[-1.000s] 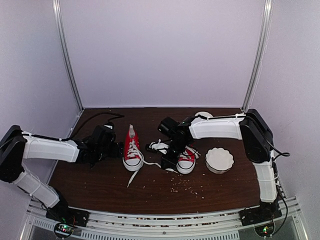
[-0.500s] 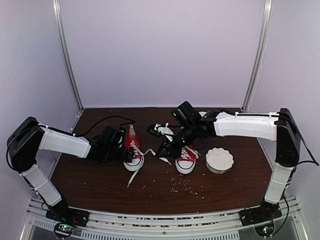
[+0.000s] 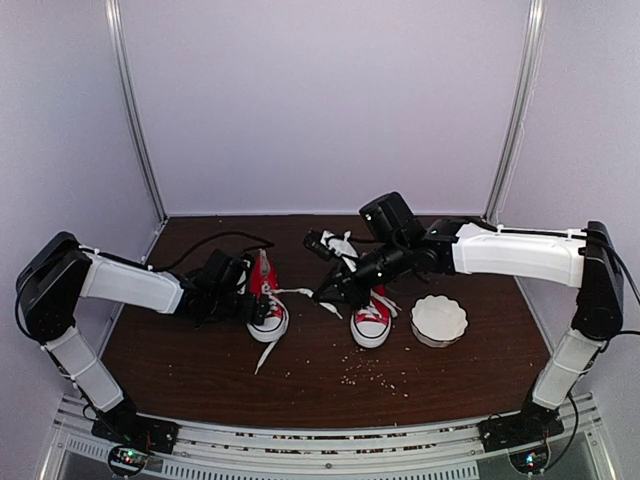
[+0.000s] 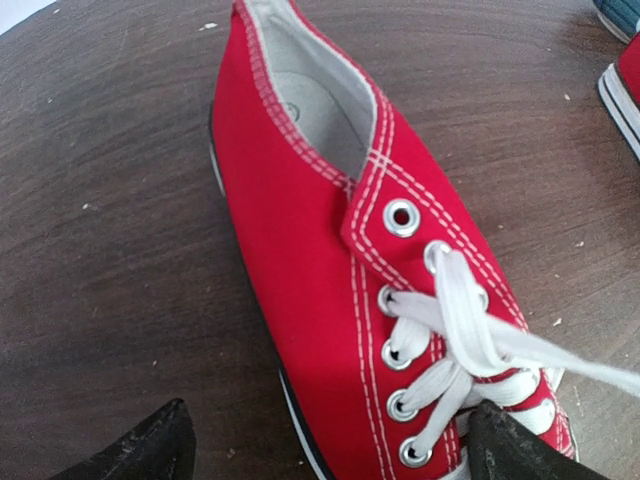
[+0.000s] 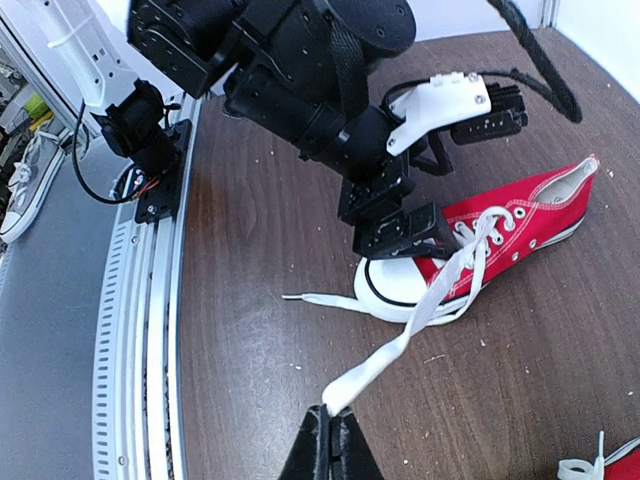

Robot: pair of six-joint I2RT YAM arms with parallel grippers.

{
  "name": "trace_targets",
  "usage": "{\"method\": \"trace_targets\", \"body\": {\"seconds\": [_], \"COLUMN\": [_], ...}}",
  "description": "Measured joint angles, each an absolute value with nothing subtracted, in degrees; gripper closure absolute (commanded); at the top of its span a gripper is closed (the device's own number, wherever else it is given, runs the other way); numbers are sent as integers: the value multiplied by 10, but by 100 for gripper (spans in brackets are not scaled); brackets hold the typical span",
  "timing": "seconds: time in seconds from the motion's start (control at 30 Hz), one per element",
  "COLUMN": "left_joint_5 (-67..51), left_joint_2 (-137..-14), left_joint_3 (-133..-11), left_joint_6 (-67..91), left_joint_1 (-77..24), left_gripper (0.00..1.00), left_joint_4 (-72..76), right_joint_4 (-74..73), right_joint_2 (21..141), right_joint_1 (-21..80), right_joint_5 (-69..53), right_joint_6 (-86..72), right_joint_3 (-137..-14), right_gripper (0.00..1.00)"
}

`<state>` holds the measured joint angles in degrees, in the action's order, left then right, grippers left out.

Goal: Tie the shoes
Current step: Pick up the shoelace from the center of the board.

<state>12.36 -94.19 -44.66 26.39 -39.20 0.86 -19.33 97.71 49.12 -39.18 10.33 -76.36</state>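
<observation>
Red shoe (image 4: 300,250) sits between wide-open left jaws; shut right jaws pinch its lace (image 5: 415,315).

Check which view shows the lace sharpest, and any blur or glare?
Left wrist: close and crisp on the lace and eyelets, no glare. Right wrist: lace sharp too, light even. Top: softer, lace thin and faint.

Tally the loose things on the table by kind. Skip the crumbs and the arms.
Sneakers: 2
Bowls: 2
Total: 4
</observation>
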Motion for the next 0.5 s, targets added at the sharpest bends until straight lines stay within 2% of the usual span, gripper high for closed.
{"method": "trace_targets", "body": {"seconds": [0.13,0.3,0.5], "left_joint_5": [83,12,-46], "left_joint_2": [-953,-996,-1039], "left_joint_3": [-447,-452,-482], "left_joint_6": [254,264,270], "left_joint_1": [-375,-356,-354], "left_gripper": [2,11,16], "left_joint_4": [33,63,110], "right_joint_4": [-162,-155,-136], "right_joint_2": [951,950,945], "right_joint_1": [491,491,491], "right_joint_5": [-392,-392,-401], "right_joint_6": [97,92,85], "right_joint_3": [-744,-742,-724], "right_gripper": [100,100,100]}}
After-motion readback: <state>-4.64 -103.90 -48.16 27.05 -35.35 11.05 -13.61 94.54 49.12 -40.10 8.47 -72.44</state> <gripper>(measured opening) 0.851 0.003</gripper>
